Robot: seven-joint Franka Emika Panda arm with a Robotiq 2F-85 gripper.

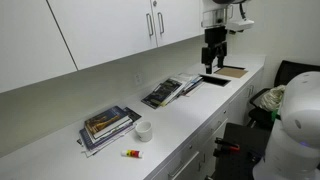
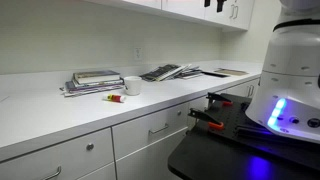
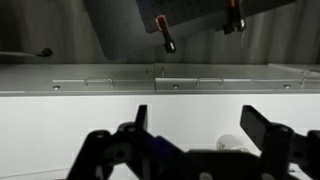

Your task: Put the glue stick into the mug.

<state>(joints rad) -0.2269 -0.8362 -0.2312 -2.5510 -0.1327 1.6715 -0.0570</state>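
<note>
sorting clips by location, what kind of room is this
Probably an office or lab workroom, though a kitchenette is possible. A long white counter with drawers below it runs under white wall cabinets. On it lie a stack of books and a mug.

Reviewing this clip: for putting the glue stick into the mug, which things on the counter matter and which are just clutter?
Part of the job:
glue stick
mug
gripper, open, high over the counter's front edge

Just lying about:
stack of books
spread magazines
flat brown item
</note>
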